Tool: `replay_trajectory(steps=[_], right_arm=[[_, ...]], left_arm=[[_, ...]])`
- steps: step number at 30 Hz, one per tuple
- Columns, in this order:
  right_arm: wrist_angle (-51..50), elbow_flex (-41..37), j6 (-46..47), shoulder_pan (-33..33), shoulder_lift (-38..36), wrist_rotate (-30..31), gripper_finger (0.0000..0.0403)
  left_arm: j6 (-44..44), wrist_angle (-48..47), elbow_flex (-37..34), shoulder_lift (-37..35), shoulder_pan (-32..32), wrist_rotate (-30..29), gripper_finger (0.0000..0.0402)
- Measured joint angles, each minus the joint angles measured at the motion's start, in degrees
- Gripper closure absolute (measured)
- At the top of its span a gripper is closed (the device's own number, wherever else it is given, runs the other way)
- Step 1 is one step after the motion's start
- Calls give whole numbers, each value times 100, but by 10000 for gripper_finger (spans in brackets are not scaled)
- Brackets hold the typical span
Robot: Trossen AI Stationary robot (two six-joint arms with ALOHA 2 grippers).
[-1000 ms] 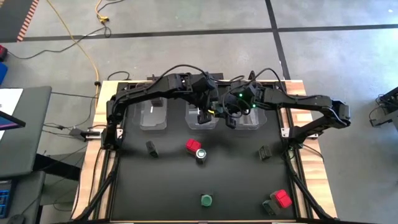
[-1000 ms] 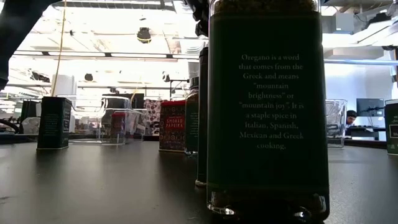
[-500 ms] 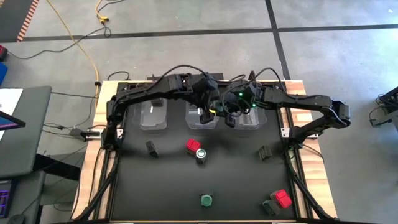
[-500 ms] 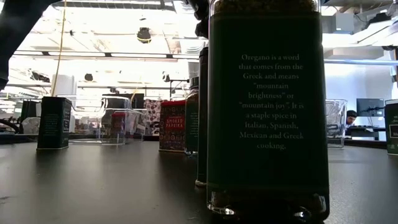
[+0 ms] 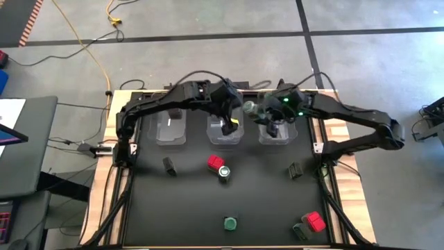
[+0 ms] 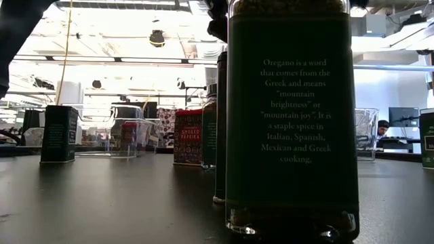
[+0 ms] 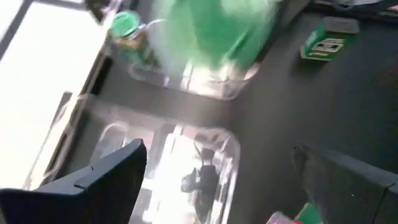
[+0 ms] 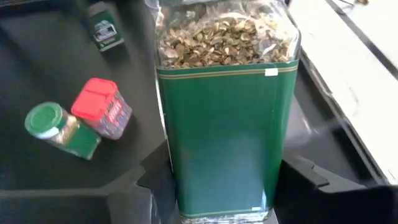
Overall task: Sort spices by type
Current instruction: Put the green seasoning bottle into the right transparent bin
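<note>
**Right gripper carrying a green spice jar above the bins**

The right gripper is clamped on a tall green jar, holding it over the right-hand clear bin. The left gripper hangs above the middle bin, fingers spread and empty. On the table a red-topped spice touches a green-lidded jar; further spices stand well apart nearer the front.

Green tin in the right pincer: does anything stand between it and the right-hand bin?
Nothing visible does. The right pincer holds the green tin over the right-hand clear bin. One green-lidded jar stands in a corner of that bin, clear of the tin.
</note>
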Motion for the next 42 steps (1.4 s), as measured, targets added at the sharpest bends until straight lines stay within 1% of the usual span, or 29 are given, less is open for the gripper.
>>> replay_trajectory(steps=[3, 5, 7, 9, 11, 13, 16, 18, 20, 22, 26, 29, 31, 34, 36, 42], right_arm=[[-227, -242, 102, -117, -512, 76, 185], [-120, -566, 312, -177, -899, 78, 185], [67, -940, 611, -206, -1285, 80, 185], [438, -1291, 962, -153, -1604, 85, 185], [909, -1577, 1247, -44, -1831, 82, 185], [1410, -1803, 1434, 96, -1949, 76, 185], [1754, -1900, 1541, 326, -1951, 69, 185], [2015, -1898, 1593, 469, -1894, 67, 185], [2224, -1898, 1596, 591, -1841, 59, 185], [2500, -1898, 1594, 692, -1769, 52, 185], [2987, -1898, 1594, 803, -1595, 50, 185], [3275, -1898, 1595, 832, -1449, 50, 185], [3334, -1898, 1626, 816, -1364, 47, 185], [3332, -1898, 1691, 815, -1343, 45, 185], [3343, -1898, 1702, 813, -1338, 43, 185], [3298, -1903, 1650, 742, -1493, -17, 185]], left_arm=[[57, -228, -12, -198, 70, -32, 15], [125, -223, -148, -378, 60, -60, 15], [118, -9, -449, -632, 32, -148, 15], [118, 460, -938, -896, 2, -236, 15], [72, 1302, -1636, -1231, -8, -268, 15], [-27, 2430, -2451, -1539, -29, -254, 15], [-406, 4118, -3537, -1858, -46, -223, 15], [-806, 5083, -4046, -1953, -45, -221, 15], [-1322, 5714, -4331, -1971, -41, -223, 15], [-1518, 5959, -4455, -1959, -34, -240, 15], [-1510, 6042, -4459, -1810, -25, -232, 15], [-1910, 6512, -4457, -1639, -68, -217, 15], [-2169, 6638, -4459, -1600, -104, -214, 15], [-2049, 6909, -4457, -1473, -131, -233, 15], [-2023, 6917, -4457, -1466, -141, -236, 15], [-1507, 6948, -4448, -1469, -267, -167, 15]])
